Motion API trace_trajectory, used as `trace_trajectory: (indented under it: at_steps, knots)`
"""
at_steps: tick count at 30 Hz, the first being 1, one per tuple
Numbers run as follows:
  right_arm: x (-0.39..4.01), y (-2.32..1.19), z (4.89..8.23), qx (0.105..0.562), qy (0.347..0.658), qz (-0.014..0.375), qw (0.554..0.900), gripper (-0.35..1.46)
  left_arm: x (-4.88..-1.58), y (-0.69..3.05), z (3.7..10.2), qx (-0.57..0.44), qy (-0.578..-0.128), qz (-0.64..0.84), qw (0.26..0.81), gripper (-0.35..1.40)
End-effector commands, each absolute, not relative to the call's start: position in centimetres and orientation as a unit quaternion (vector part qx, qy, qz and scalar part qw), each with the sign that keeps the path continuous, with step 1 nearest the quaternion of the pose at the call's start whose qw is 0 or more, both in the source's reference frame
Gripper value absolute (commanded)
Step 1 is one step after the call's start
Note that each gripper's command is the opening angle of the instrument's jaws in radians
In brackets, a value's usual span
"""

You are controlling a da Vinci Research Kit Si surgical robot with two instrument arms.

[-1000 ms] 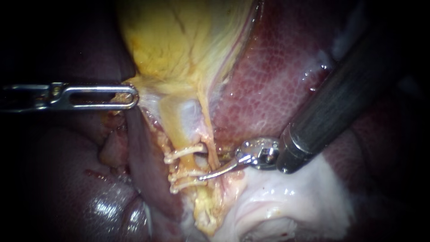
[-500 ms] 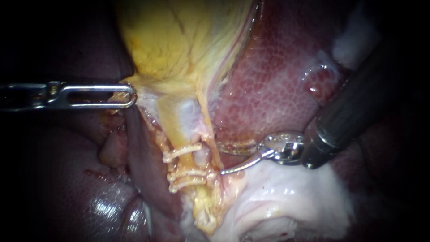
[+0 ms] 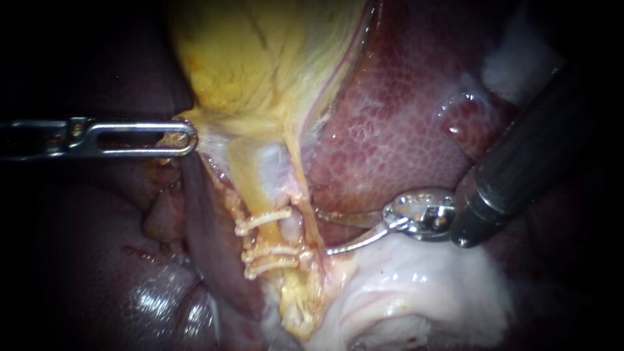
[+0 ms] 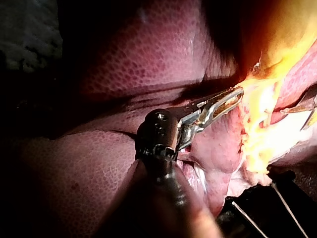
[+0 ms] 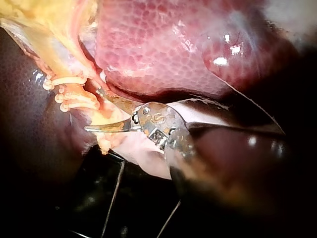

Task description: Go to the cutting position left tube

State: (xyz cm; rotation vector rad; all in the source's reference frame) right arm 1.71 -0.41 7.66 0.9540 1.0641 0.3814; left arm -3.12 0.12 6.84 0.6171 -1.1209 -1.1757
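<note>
In the endoscope view, my left instrument [image 3: 188,138] comes in from the left. Its jaws are closed on the edge of the yellow gallbladder [image 3: 260,58] and pinch it from both sides. The red liver [image 3: 390,117] lies to the right. A tube [image 3: 263,182] runs down from the gallbladder, with three white clips [image 3: 263,221] across it. My right instrument [image 3: 323,232] comes in from the upper right. Its two thin curved jaws stand apart and hold nothing. Their tips point at the tube, level with the clips, just beside it and not touching it.

In the left wrist view, my left instrument [image 4: 237,96] holds the bright yellow edge between its jaws. Liver [image 4: 138,59] lies beside it. A thin shiny thing past the yellow part may be my other instrument, but it is too blurry to tell.

In the right wrist view, my right instrument [image 5: 94,110] has its jaws wide apart. The tube [image 5: 74,94] with its clips sits just ahead of the tips. A small gap shows between them.
</note>
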Motion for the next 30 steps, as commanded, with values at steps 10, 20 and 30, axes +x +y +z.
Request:
trace_trajectory:
  at_steps: [10, 20, 30]
  knots:
    - [2.03, -0.61, 7.99, 0.439, 0.479, 0.169, 0.741, 1.30, -3.12, 0.12, 6.84, 0.271, -0.493, -0.517, 0.646, -0.35]
    - [2.27, -0.61, 8.18, 0.436, 0.483, 0.177, 0.738, 1.31, -3.13, 0.11, 6.82, 0.271, -0.492, -0.517, 0.646, -0.35]
    - [2.43, -0.64, 8.16, 0.456, 0.493, 0.179, 0.719, 1.31, -3.14, 0.10, 6.81, 0.270, -0.492, -0.517, 0.646, -0.35]
